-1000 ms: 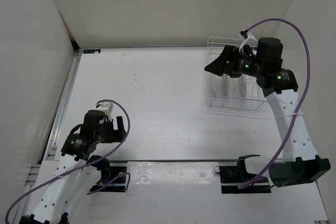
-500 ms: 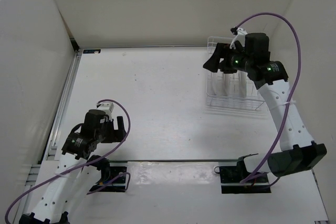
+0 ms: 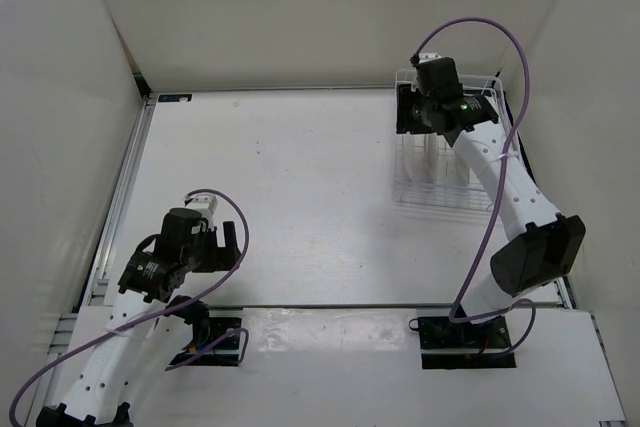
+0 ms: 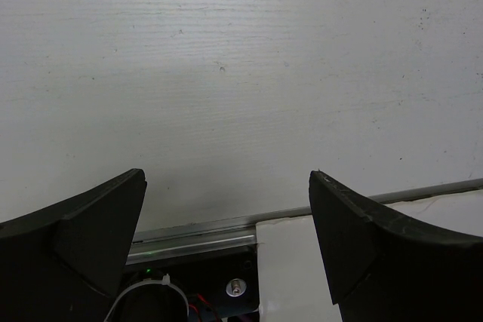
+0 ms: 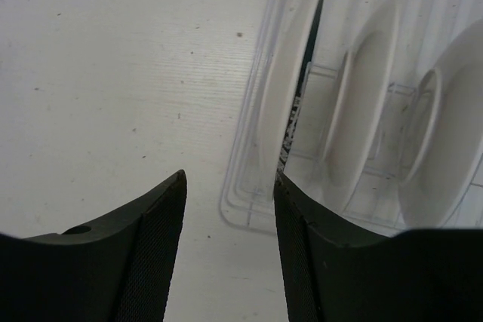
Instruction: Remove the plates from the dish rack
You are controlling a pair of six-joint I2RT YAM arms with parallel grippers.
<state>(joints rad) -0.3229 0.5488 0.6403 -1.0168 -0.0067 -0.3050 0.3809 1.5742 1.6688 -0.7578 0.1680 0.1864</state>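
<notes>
Far right corner of the white table [image 3: 300,167]: rectangular white wire dish rack [image 3: 440,205] holding three round white plates [image 5: 362,88], standing on edge. Right gripper [image 5: 229,179], fingers partly parted and empty, beside the leftmost plate [image 5: 283,88]. Left gripper [image 4: 226,175], spread wide, above the near left edge.

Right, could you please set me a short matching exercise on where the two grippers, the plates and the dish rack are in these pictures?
Things:
1. left gripper
2. right gripper
3. plates
4. dish rack

Places:
A. standing on edge in the rack
B. far right of the table
C. over bare table, near the arm bases
D. at the rack's left side, by the outermost plate

Pairs: 1-C, 2-D, 3-A, 4-B.
</notes>
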